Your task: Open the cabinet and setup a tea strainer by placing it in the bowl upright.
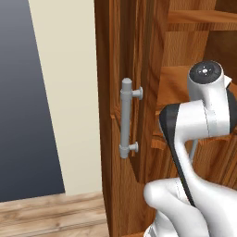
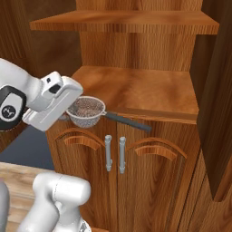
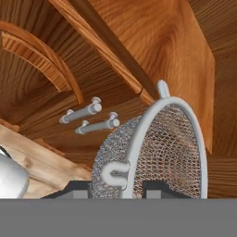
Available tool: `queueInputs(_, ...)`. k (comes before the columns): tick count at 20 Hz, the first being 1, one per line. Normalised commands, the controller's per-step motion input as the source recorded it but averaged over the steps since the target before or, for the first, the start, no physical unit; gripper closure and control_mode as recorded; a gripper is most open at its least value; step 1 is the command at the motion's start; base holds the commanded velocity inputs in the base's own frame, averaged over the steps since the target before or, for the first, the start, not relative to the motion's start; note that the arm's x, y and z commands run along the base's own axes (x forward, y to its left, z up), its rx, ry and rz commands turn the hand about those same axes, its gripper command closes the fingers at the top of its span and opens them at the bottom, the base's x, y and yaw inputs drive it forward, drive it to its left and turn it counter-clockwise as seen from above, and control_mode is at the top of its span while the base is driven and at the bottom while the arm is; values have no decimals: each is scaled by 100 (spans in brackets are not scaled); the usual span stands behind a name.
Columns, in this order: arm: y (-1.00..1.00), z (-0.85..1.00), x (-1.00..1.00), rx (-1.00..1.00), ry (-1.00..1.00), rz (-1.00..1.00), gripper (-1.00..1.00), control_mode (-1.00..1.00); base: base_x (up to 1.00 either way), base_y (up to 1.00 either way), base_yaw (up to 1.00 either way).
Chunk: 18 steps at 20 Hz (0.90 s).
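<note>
Gripper [image 3: 111, 189] fingers stand well apart on either side of the rim of the tea strainer [image 2: 85, 111], whose silver mesh basket rises at the lower centre of the hand view, rim edge-on. In the right base view the strainer hangs at centre left, just off the front edge of the cabinet [image 2: 136, 93] shelf, its thin dark handle [image 2: 128, 121] slanting down to the right over the shelf lip. The opened upper door, with its thick grey bar handle [image 1: 126, 118], stands at the middle of the left base view. The fingers are spread wide across the rim and basket side, so the basket could pivot or slip between the pads if the wrist swings sharply. The long handle trails near the shelf edge and, on a careless withdrawal, could catch the lip or the open door and twist the strainer out of line. The paired grey handles [image 2: 115, 153] of the lower doors lie below, clear of the likely path. The bowl's place cannot be told from these frames, so judging the upright drop remains an open risk.
</note>
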Motion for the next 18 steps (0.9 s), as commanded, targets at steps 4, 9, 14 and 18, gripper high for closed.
queueInputs(4,25,0,-57,0,2,0,100,-100,0,0,0)
queueInputs(9,9,-5,-17,0,7,4,100,-100,0,0,0)
queueInputs(14,1,-20,-2,0,9,2,100,-100,0,0,0)
queueInputs(18,-8,-23,0,0,8,1,100,-100,0,0,0)
